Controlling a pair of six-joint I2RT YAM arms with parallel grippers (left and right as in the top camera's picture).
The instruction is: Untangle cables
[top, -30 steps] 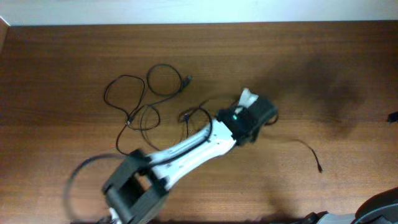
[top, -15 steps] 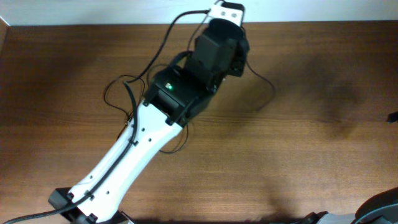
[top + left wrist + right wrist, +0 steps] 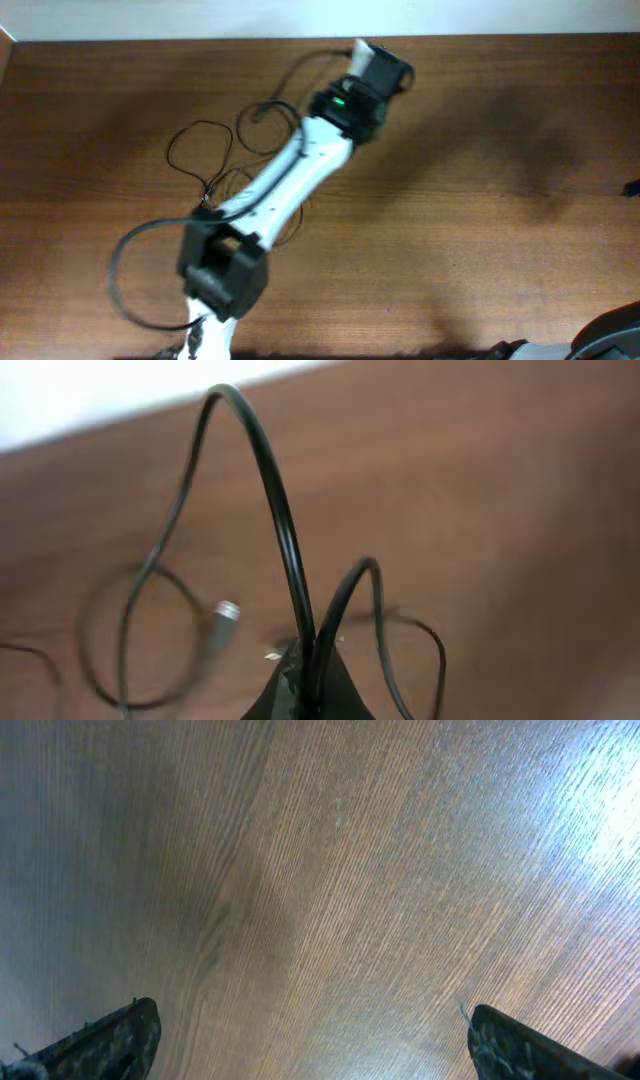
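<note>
Left gripper [image 3: 305,682], clamped on a black cable [image 3: 272,495], holds it up by the table's [image 3: 500,150] far edge, probably to free it from the tangle [image 3: 213,160]; right gripper [image 3: 320,1042] gapes empty.

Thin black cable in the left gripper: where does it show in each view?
Overhead: top centre, the thin black cable arcs left from the left gripper.
Left wrist: cable rises mid-frame from the bottom edge.
Right wrist: not in it.
Shared landmark: brown wooden table.

dark brown wood-grain table [image 3: 500,150], white wall [image 3: 200,18] along far edge, bright glare on wood
</note>
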